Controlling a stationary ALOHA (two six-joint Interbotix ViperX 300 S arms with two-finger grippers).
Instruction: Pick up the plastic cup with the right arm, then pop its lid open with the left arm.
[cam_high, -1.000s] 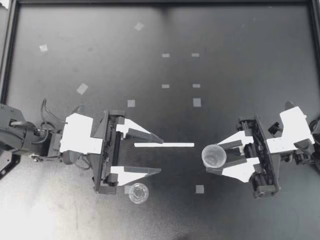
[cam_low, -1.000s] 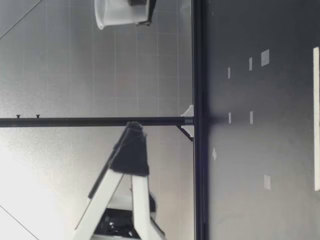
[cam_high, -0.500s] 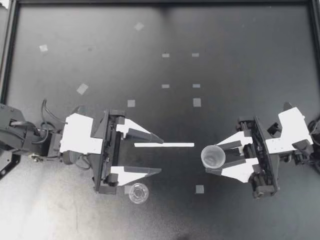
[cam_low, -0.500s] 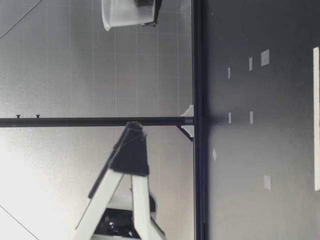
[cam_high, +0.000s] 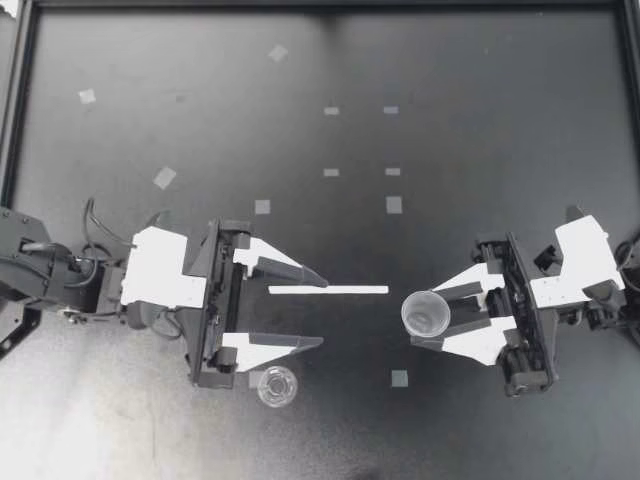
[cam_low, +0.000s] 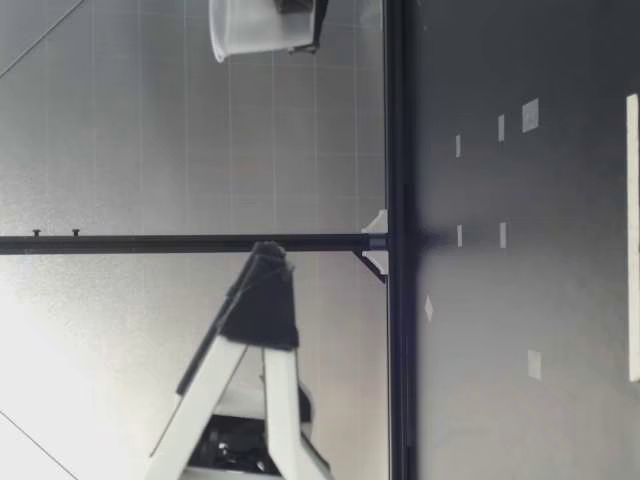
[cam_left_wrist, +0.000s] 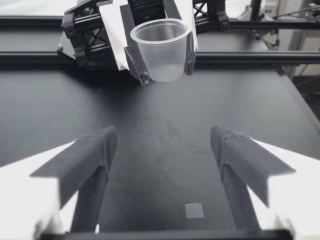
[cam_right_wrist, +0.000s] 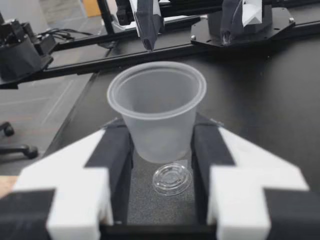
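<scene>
Cup (cam_high: 426, 311), clear plastic and mouth up, sits at about 4 o'clock from the middle of the table (cam_high: 480, 110) in the top view, clear of the surface; my right gripper (cam_high: 430, 318) is clamped on it, one dark finger against each side of its wall; the right wrist view shows both pads pressed to the cup near its base; in the low view the cup hangs well above the table in those fingers.

Left gripper (cam_high: 322, 312) is at about 8 o'clock on the table, its fingers spread wide with nothing between them; the left wrist view shows bare table and a tape square (cam_left_wrist: 193, 210) in the gap, with the held cup straight ahead at 12 o'clock.

Lid (cam_high: 277, 386), small, round and clear, lies flat on the table just beside the left gripper's nearer finger, at its 5 o'clock; a white strip (cam_high: 328, 290) lies flat between the two grippers, its middle close by the left gripper's farther fingertip, one end short of the cup; more tape squares dot the table toward 12 o'clock.
</scene>
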